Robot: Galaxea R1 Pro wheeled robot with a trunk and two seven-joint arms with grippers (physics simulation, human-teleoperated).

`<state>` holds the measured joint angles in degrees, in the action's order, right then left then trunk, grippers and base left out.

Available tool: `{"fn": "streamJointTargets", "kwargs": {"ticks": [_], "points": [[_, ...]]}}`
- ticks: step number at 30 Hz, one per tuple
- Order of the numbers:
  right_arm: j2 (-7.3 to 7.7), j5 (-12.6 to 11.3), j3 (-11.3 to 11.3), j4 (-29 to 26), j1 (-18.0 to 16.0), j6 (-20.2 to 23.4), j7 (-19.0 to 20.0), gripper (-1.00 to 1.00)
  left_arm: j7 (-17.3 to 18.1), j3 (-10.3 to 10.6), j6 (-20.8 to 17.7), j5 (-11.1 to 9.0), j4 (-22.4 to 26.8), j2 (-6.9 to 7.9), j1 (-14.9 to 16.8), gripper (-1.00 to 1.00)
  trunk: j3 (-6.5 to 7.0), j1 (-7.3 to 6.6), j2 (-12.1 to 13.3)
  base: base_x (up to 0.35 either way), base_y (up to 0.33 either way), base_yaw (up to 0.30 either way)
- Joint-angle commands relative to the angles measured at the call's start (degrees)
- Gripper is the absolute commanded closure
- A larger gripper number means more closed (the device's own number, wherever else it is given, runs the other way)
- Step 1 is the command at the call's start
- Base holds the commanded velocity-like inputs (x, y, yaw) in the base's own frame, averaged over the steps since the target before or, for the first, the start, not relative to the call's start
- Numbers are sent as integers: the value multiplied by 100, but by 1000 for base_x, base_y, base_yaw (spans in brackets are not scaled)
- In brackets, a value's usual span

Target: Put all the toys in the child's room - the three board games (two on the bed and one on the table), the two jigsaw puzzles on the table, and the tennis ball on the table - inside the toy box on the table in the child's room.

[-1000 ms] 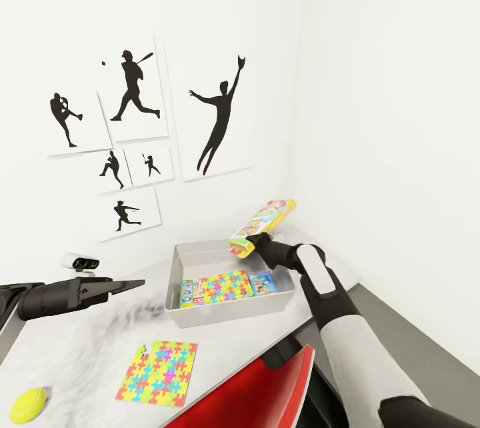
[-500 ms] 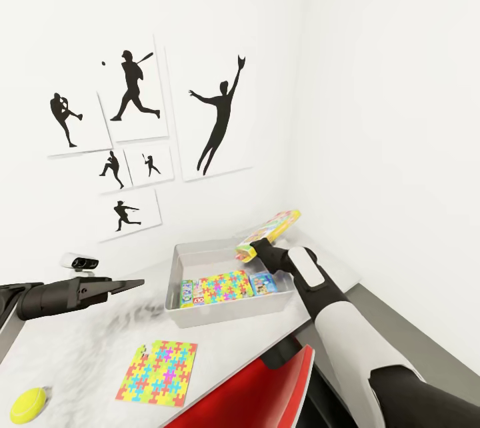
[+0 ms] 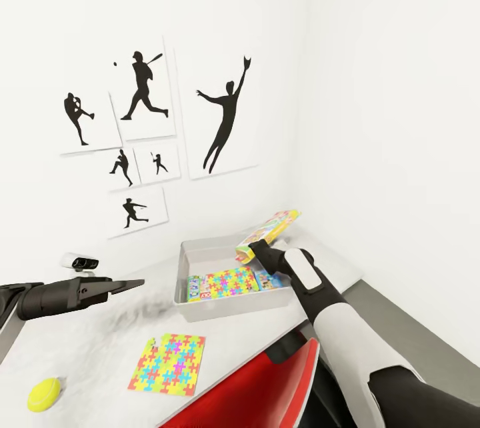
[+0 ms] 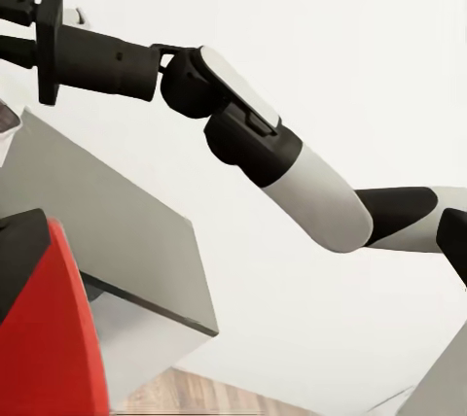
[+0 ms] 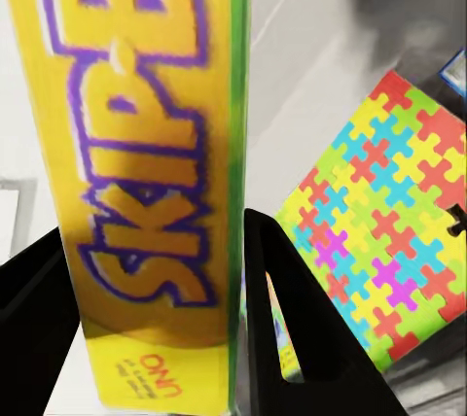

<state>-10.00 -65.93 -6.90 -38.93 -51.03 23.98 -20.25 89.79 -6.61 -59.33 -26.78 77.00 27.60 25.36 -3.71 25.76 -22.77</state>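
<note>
Yellow board game box with purple-edged letters (image 3: 268, 233) is clamped by the right gripper (image 3: 245, 251), tilted above the shallow grey toy box (image 3: 200, 251) on the pale grey table (image 3: 87, 341); it is held as half a second ago, though the camera has shifted. Left gripper (image 3: 137, 283) is empty. Right wrist view: yellow lettered face (image 5: 146, 173) is seen between the fingers (image 5: 292, 329), multicoloured jigsaw puzzle square (image 5: 389, 212) below.

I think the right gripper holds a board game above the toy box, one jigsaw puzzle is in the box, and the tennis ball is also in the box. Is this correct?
Not quite: the tennis ball lies on the table, outside the toy box, as the head view shows. The right gripper does hold the board game above the box, with one jigsaw puzzle inside.
</note>
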Motion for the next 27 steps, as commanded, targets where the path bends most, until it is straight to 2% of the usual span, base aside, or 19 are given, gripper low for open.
{"fn": "streamJointTargets", "kwargs": {"ticks": [1,6,11,21,27], "points": [[0,-51,-11,-10,-5,-12,-53,100,21,5,-61,-6,-1,1,4,-100,-14,2,-15,-203,213,0],[0,-51,-13,-10,-4,-25,-50,100,21,6,-61,-5,-1,2,4,-100,-5,2,-15,-185,222,104],[0,-51,-13,-10,-4,-26,-49,100,21,2,-61,2,-15,0,4,-100,5,2,-15,-35,92,123],[0,-51,-13,-10,-4,-26,-49,100,21,0,-61,3,-21,7,4,-100,6,2,-15,0,15,2],[0,-51,-13,-12,-4,-33,-49,100,21,-6,-61,0,-31,9,4,-100,6,2,-15,18,210,1]]}}
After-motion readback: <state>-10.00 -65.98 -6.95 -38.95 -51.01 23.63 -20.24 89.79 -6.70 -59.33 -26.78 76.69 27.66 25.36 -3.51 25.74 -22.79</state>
